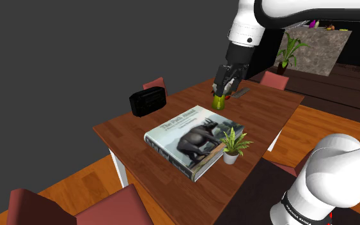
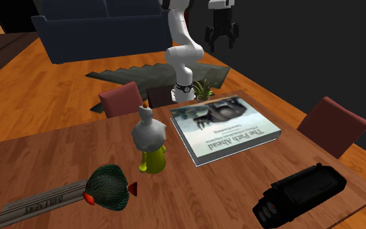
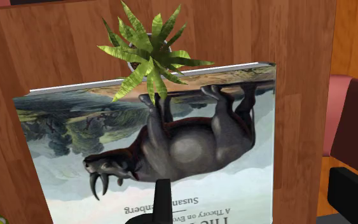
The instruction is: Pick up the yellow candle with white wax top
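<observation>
While the hand [image 1: 226,85] hangs high over the book's side of the desk, it holds nothing. Its fingers are apart, as the second exterior view shows.

Shoulder view, left to right:

- **Black box** [image 1: 148,101], at the desk's left corner, well apart from the candle. Little risk.
- **Book** [image 1: 194,142], flat, mid-desk. Its far corner lies near the candle, so a descent that drifts that way could land on the cover.
- **Candle:** yellowish body, pale grey-white top narrowing to a knob, upright, just beyond the book. It looks tall for its foot, so a sideways nudge could tip it. A grip on the sloping top might slip, and lower on the body seems safer. In the wrist view a yellow sliver, likely the candle, sits off to one side of the hand, so line-up looks unfinished.
- **Potted plant** [image 1: 234,148], at the book's near corner, well apart from the candle.
- **Grey strip** [image 1: 241,93], near the candle on its far side. In the second exterior view a round green thing [image 2: 110,187] with red points lies on it, close enough to be bumped by a wide approach.

Writing:

- **Black box:** nothing legible.
- **Book cover:** "The Path Ahead". The wrist view gives a subtitle starting "A Theory on Eve…" and an author's name starting "Susan", the rest cut off.
- **Grey strip:** raised letters, unreadable.
</observation>
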